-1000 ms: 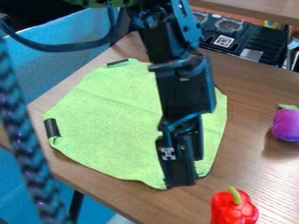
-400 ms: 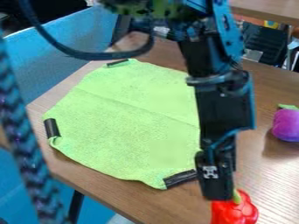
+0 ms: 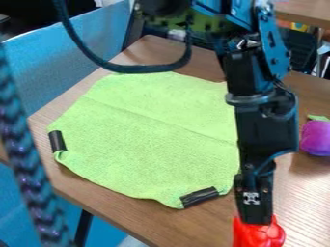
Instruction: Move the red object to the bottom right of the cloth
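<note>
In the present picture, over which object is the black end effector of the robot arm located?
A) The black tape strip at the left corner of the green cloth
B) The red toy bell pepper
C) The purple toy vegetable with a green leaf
B: the black two-finger end effector hangs right at the top of the red toy bell pepper, near the bottom edge.

A small square label (image 3: 251, 198) is standing out on the black front of the robot's jaws, toward the bottom of the camera view and right of its middle. It is facing the camera and showing a black-and-white pattern, like a printed marker. The pattern is forming no readable word or number, and no other writing is reading clearly.
</note>
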